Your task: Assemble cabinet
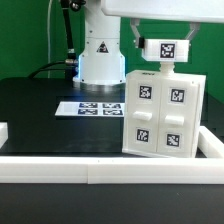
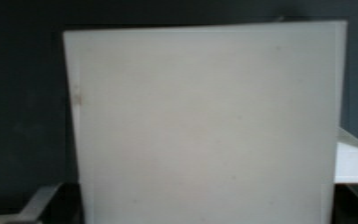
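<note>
The cabinet (image 1: 163,115), a white box with tag markers on its facing side, stands slightly tilted at the exterior view's right, near the front rail. Directly above it my gripper (image 1: 165,56) hangs shut on a white tagged panel (image 1: 166,47), whose lower end reaches the cabinet's top edge; whether they touch I cannot tell. In the wrist view that panel's (image 2: 197,120) plain white face fills the space between my fingers (image 2: 34,206), whose tips show only at the picture's corners, and it hides the cabinet below.
The robot base (image 1: 101,58) stands at the back with cables to its left. The marker board (image 1: 92,106) lies flat in front of it. A long white rail (image 1: 90,168) borders the black table (image 1: 40,115) along the front.
</note>
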`<state>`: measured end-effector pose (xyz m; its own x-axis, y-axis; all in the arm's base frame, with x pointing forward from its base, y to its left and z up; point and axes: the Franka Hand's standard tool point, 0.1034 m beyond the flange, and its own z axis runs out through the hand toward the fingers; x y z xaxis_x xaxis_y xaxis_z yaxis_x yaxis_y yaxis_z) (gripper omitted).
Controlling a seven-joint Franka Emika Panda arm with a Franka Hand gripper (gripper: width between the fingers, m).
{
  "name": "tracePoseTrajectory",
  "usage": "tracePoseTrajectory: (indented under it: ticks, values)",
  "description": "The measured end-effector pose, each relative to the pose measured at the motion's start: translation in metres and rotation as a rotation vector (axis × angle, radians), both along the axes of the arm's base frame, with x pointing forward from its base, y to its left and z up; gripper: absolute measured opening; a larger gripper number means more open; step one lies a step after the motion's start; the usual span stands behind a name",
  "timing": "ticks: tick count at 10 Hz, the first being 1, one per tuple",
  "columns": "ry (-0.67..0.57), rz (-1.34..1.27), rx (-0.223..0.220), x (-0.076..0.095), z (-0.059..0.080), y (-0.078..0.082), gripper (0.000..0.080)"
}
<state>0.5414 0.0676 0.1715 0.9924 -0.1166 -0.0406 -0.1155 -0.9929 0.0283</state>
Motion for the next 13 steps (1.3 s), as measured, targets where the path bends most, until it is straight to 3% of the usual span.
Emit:
tracePoseTrajectory:
  ticks: [6,9,13]
  values:
    - [0.007,0.012,-0.002,-0.001,-0.006,0.005,0.0566]
    - [-0.028,0.028,0.003,0.001,-0.016,0.003,0.0566]
    - [-0.056,0.029,0.005,0.003,-0.017,0.004,0.0566]
